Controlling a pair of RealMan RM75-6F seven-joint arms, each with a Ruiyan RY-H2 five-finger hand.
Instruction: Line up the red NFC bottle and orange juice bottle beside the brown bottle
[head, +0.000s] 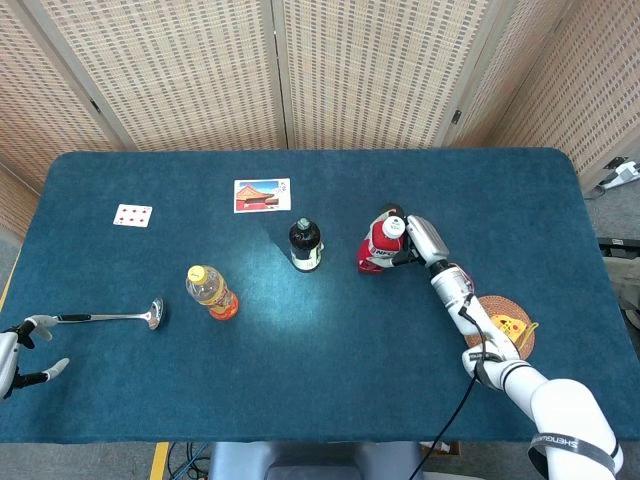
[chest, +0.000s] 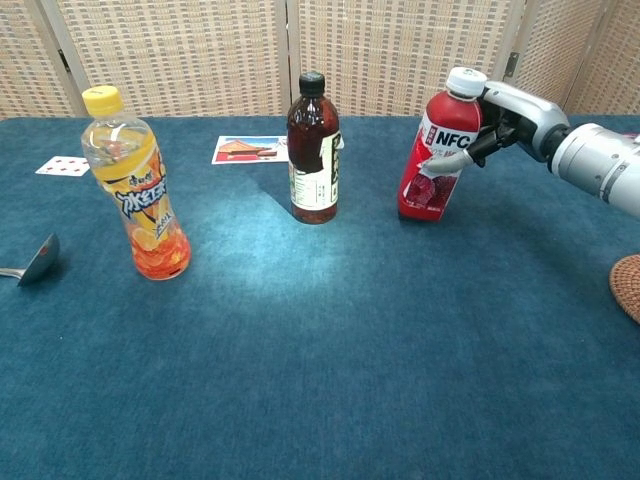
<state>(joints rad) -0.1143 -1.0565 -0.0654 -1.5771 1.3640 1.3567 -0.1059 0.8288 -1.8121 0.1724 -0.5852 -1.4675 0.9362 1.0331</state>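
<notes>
The red NFC bottle (chest: 434, 152) (head: 379, 246) leans slightly, its base on or just above the cloth, a little right of the brown bottle (chest: 312, 150) (head: 305, 245). My right hand (chest: 505, 118) (head: 415, 240) grips its upper part from the right. The orange juice bottle (chest: 136, 190) (head: 211, 292) stands upright by itself, left of and nearer than the brown bottle. My left hand (head: 14, 358) lies at the table's front left edge, fingers apart and holding nothing.
A metal spoon (head: 112, 318) (chest: 35, 262) lies near the left hand. A playing card (head: 132, 215) and a picture card (head: 262, 195) sit toward the back. A woven coaster (head: 500, 327) lies beside my right forearm. A small dark disc (head: 388, 212) peeks out behind the red bottle.
</notes>
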